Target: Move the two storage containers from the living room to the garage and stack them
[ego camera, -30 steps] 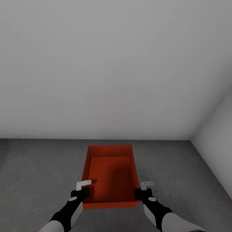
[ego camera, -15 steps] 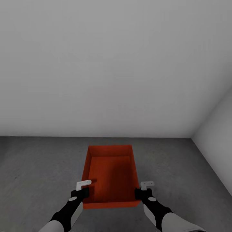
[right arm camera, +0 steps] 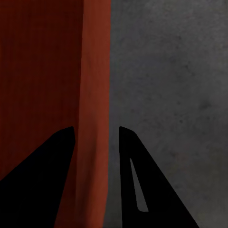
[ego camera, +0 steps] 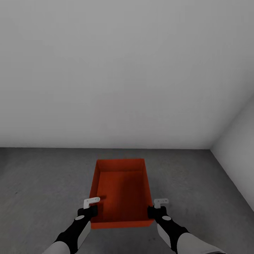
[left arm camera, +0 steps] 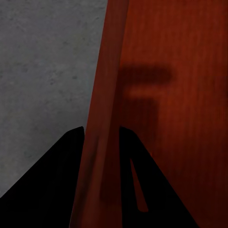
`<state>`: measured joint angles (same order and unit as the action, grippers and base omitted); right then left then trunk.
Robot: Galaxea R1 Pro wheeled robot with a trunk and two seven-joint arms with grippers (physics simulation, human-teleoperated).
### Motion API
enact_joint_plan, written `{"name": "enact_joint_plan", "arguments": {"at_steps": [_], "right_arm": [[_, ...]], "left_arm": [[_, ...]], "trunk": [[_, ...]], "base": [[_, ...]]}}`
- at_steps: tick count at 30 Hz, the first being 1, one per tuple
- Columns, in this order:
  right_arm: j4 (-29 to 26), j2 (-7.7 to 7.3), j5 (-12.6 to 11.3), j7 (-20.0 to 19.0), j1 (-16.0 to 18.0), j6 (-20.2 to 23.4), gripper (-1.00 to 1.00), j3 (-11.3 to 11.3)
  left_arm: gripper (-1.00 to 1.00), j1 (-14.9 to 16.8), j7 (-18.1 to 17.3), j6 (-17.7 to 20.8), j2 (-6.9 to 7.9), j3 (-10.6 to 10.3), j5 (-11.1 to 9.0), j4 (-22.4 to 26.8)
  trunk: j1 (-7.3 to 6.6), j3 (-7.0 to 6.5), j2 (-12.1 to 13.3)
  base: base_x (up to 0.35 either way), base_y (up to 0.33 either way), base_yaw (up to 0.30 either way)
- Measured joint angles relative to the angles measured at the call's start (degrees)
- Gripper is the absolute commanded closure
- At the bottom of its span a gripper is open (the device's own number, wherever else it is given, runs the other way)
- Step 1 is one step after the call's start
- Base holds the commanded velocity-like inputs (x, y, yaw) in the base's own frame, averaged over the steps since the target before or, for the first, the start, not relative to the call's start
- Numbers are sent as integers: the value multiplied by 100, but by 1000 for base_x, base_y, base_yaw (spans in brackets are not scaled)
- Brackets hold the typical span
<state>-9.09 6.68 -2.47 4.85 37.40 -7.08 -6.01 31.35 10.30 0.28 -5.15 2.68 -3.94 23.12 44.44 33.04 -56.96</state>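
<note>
Between our two arms: we see one orange-red storage container [ego camera: 120, 190], open-topped, its long axis running away from us toward the back wall [ego camera: 116, 70].
Container position: we read it as held over the dark grey floor [ego camera: 42, 183] of the garage; we cannot tell whether its base touches the floor.
Container interior: we see bare orange-red walls and bottom, shaded darker toward the near end.
Left gripper [ego camera: 92, 207]: we have it clamped on the container's left long wall near the near corner — in the left wrist view the two dark fingers [left arm camera: 52, 190] sit one on each side of the wall, which passes between them.
Right gripper [ego camera: 155, 208]: we have it pinching the right long wall near the near corner; in the right wrist view one finger [right arm camera: 42, 180] lies on the inner side of the wall and the other on the floor side.
Grip symmetry: we hold both grippers at about the same depth, opposite each other across the container.
Shadow: we note a dark gripper-shaped shadow on the container's inner surface in the left wrist view.
Surroundings: we face a pale grey back wall that meets a side wall [ego camera: 240, 148] at the right — the floor runs up to both.
</note>
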Motion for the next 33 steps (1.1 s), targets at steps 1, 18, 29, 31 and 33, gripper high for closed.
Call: {"name": "enact_joint_plan", "arguments": {"at_steps": [1,18,29,31,33], "right_arm": [[0,2,0,3,-1,0,100,-1],[1,3,-8,4,0,-9,100,-5],[1,4,-8,7,1,-9,100,-7],[1,2,-8,3,1,-9,100,-7],[1,2,-8,3,1,-9,100,-6]], "left_arm": [[100,0,-1,0,2,-2,-2,-2],[100,0,-1,0,4,-6,-3,6],[100,0,-1,1,5,-8,-4,8],[100,-1,-1,0,3,-5,-2,9],[100,-1,-1,0,3,-5,-2,9]], "trunk": [[22,18,-40],[396,324,-722],[637,522,-1164],[681,558,-1244],[725,593,-1324]], "base": [[0,0,0],[0,0,0],[0,0,0],[0,0,0],[0,0,0]]}}
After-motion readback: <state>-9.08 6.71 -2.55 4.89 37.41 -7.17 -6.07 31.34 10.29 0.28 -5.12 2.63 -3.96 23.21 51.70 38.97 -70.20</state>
